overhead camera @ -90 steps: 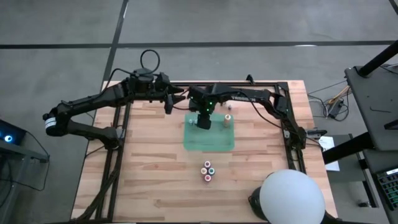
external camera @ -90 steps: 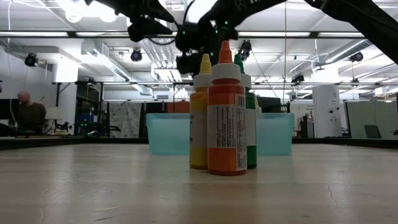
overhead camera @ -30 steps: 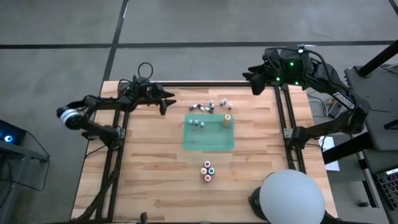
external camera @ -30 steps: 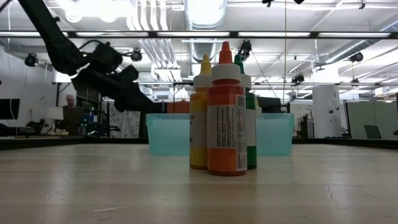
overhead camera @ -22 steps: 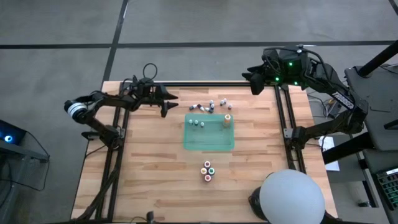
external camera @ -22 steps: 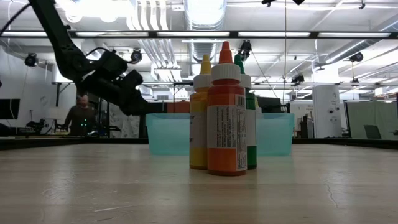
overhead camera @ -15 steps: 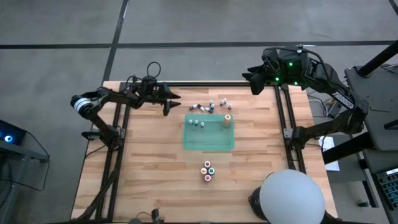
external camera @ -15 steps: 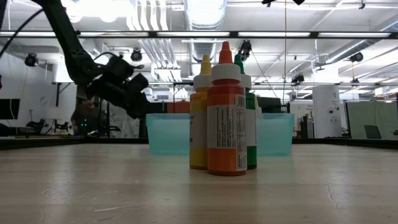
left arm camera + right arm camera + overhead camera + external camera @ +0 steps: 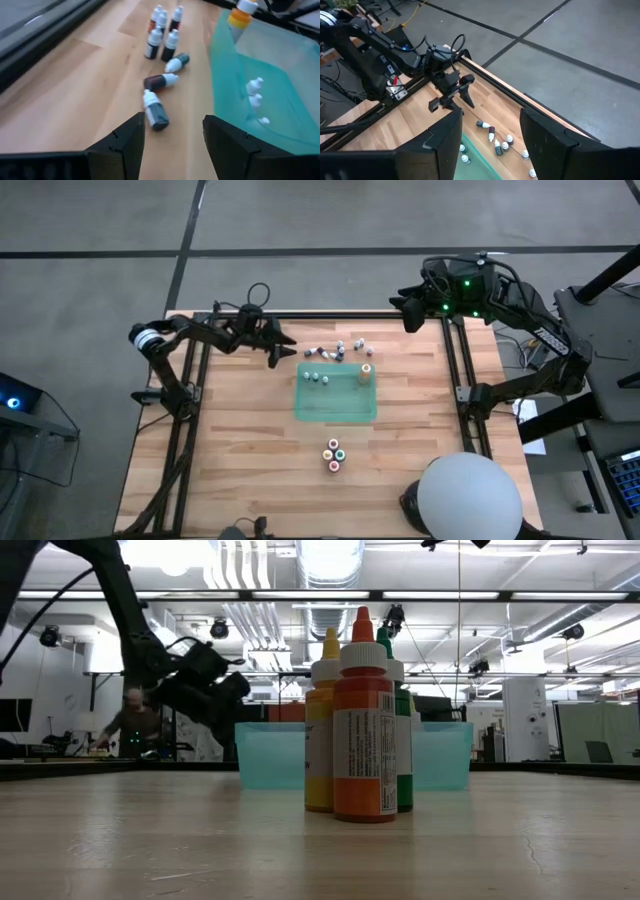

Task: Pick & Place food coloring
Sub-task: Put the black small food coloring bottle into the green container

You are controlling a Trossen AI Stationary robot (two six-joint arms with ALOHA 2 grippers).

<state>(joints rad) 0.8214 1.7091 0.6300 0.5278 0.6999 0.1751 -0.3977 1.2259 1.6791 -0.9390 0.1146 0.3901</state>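
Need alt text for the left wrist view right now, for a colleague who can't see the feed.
The left end effector, fingers open and empty, points at a lying dark mini bottle on the wooden table. Beyond it two more bottles lie on their sides and five stand upright in a cluster. Beside them, a translucent green tray holds three small white-capped bottles.

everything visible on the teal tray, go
The teal tray is a shallow, translucent blue-green rectangle, plastic by the look, lying flat on the wooden table near its middle. Three tiny white-capped bottles sit inside, toward its far left corner; a taller bottle with an orange collar stands at its far right corner. More small bottles lie scattered on the wood just beyond its far edge. No claw touches it.
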